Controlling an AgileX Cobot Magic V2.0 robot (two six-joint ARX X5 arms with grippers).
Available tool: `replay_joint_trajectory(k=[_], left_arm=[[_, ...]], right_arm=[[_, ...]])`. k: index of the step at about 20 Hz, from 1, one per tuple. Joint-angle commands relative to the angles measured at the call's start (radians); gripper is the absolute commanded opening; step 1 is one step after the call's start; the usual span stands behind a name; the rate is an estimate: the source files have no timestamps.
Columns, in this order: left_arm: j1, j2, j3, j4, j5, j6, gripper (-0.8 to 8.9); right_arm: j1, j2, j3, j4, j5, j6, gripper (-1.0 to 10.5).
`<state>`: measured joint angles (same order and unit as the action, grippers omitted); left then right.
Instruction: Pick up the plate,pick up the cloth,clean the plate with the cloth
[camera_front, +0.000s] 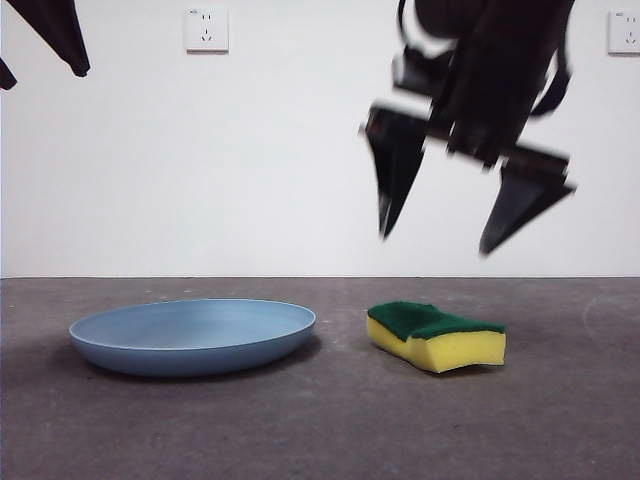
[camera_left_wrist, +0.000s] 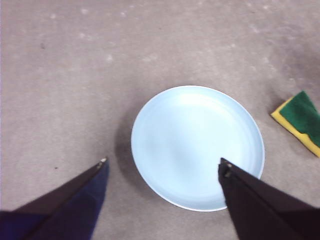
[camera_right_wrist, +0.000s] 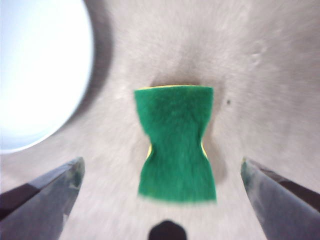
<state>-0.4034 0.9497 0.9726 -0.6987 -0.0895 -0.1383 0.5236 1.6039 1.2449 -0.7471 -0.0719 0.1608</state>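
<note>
Count: one plate (camera_front: 192, 336), one sponge (camera_front: 436, 335), two grippers, two wall sockets (camera_front: 206, 30).
Plate: light blue, round and shallow, it lay flat on the grey table (camera_front: 320, 430), left of the sponge in the front view and apart from it, a strip of bare table between them.
Sponge: yellow foam with the dark green layer facing up and a waisted outline, it lay flat on the table; nothing touched it.
Right gripper (camera_front: 435, 240): it hung in the air above the sponge, clear of it, its two black jaws spread wide and empty. In its own wrist view the sponge (camera_right_wrist: 176, 142) sat between the jaws, with room on both sides, and the plate's (camera_right_wrist: 40, 70) rim showed off to one side.
Left gripper (camera_left_wrist: 162, 167): held high above the table, jaws wide apart and holding nothing. In its wrist view the plate (camera_left_wrist: 197, 145) lay below, one jaw tip over its inside and the other over bare table beside it; a corner of the sponge (camera_left_wrist: 300, 120) showed at the edge. In the front view only two black tips at the top left corner showed.
</note>
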Motion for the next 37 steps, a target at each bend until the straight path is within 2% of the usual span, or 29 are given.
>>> replay_joint_trajectory(k=[1, 2, 3, 8, 12, 17, 19, 22, 24, 26, 37], left_arm=[[-0.003, -0.001, -0.003, 0.004, -0.007, 0.026, 0.75], [-0.003, -0.001, -0.003, 0.006, -0.006, 0.034, -0.20], [-0.004, -0.001, -0.003, 0.009, -0.004, 0.034, -0.07], [-0.013, -0.014, -0.003, 0.070, 0.016, 0.034, -0.08], [-0.055, -0.077, -0.004, 0.158, 0.006, 0.034, -0.08], [-0.082, -0.166, -0.024, 0.204, -0.023, 0.042, -0.08], [-0.088, -0.212, -0.088, 0.237, -0.029, 0.042, -0.08], [-0.101, -0.321, -0.249, 0.363, -0.039, 0.037, -0.08], [-0.119, -0.420, -0.377, 0.498, -0.039, 0.033, -0.08], [-0.131, -0.483, -0.456, 0.553, -0.040, 0.026, -0.08], [-0.134, -0.494, -0.482, 0.435, -0.039, 0.030, -0.03]], right_arm=[[0.001, -0.094, -0.005, -0.020, -0.001, 0.003, 2.2], [0.001, -0.138, -0.005, -0.025, -0.001, 0.001, 0.8], [0.001, -0.182, -0.005, -0.025, -0.001, -0.008, -0.2], [0.001, -0.369, -0.006, -0.024, 0.008, -0.076, -0.2], [0.010, -0.464, -0.008, -0.018, 0.113, -0.077, -0.2], [0.043, -0.590, -0.117, 0.121, 0.160, -0.079, -0.2], [0.069, -0.660, -0.216, 0.207, 0.167, -0.077, -0.2], [0.123, -0.775, -0.382, 0.317, 0.281, -0.076, -0.2], [0.161, -0.860, -0.484, 0.404, 0.288, -0.076, -0.2], [0.180, -0.908, -0.534, 0.433, 0.288, -0.076, -0.2], [0.180, -0.912, -0.537, 0.421, 0.287, -0.072, -0.2]])
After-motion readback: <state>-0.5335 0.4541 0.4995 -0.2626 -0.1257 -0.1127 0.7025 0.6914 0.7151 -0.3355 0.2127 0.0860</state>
